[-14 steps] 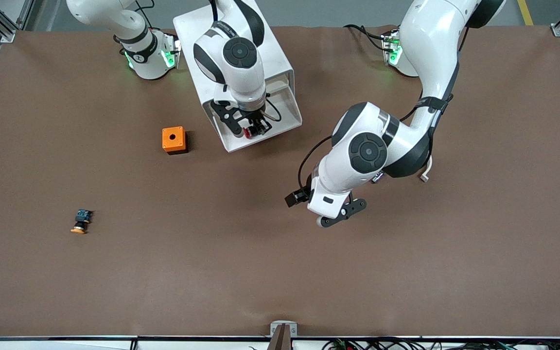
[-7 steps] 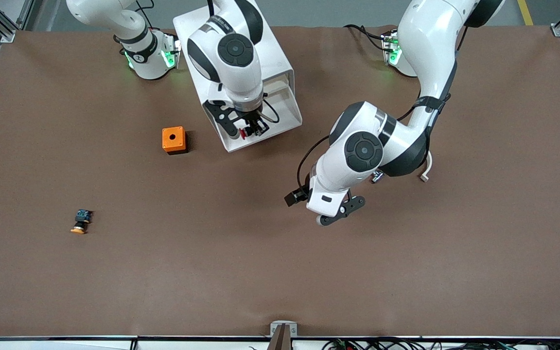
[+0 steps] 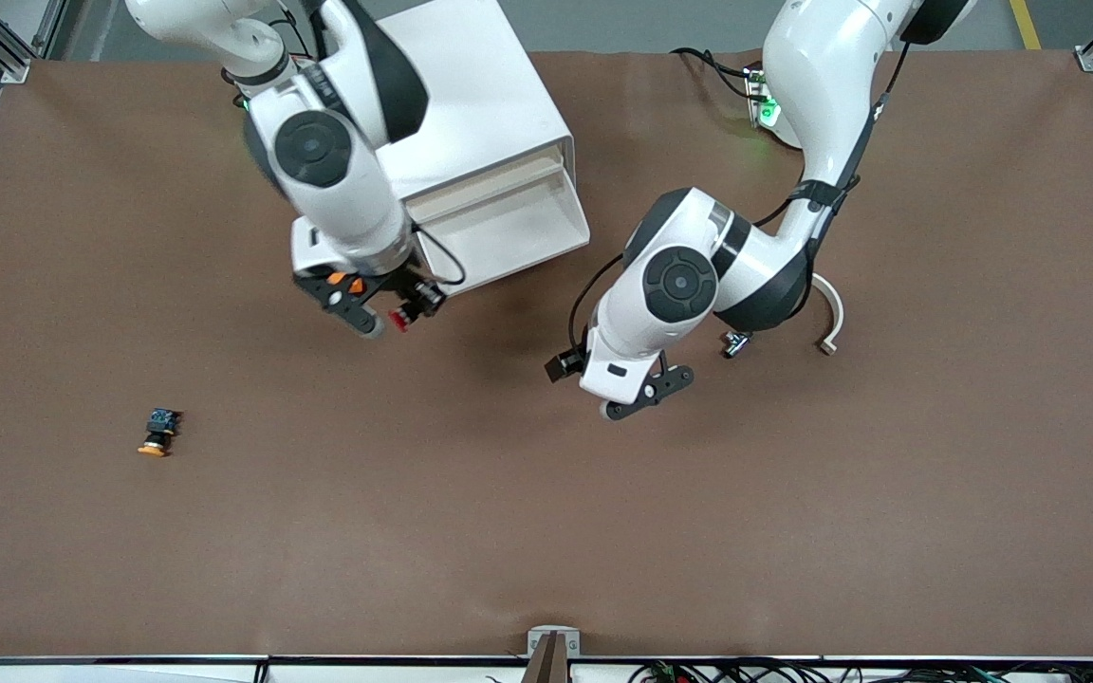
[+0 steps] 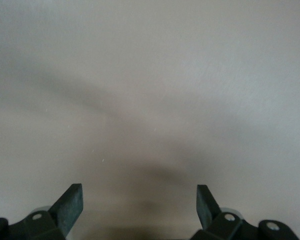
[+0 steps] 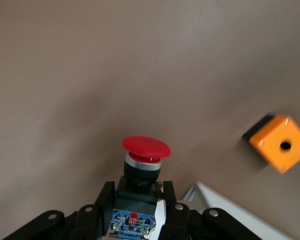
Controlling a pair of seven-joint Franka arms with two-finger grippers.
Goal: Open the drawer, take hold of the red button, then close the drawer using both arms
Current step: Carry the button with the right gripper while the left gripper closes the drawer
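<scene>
Between the right tool's [image 5: 138, 212] closed fingers sits the button [image 5: 144, 159]; left tool [image 4: 140, 207] open.

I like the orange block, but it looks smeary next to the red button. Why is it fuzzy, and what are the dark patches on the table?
Right wrist view: the orange cube is smeared by motion blur, while the button held in the right tool stays sharp. Left wrist view: a soft dark shadow lies on the table between the open left tool fingers. Front view: dim arm shadows spread beneath both arms.

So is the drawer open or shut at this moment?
Open. The drawer sticks out of the white cabinet, its tray showing bare, while the right gripper holds the red button over the table.
</scene>
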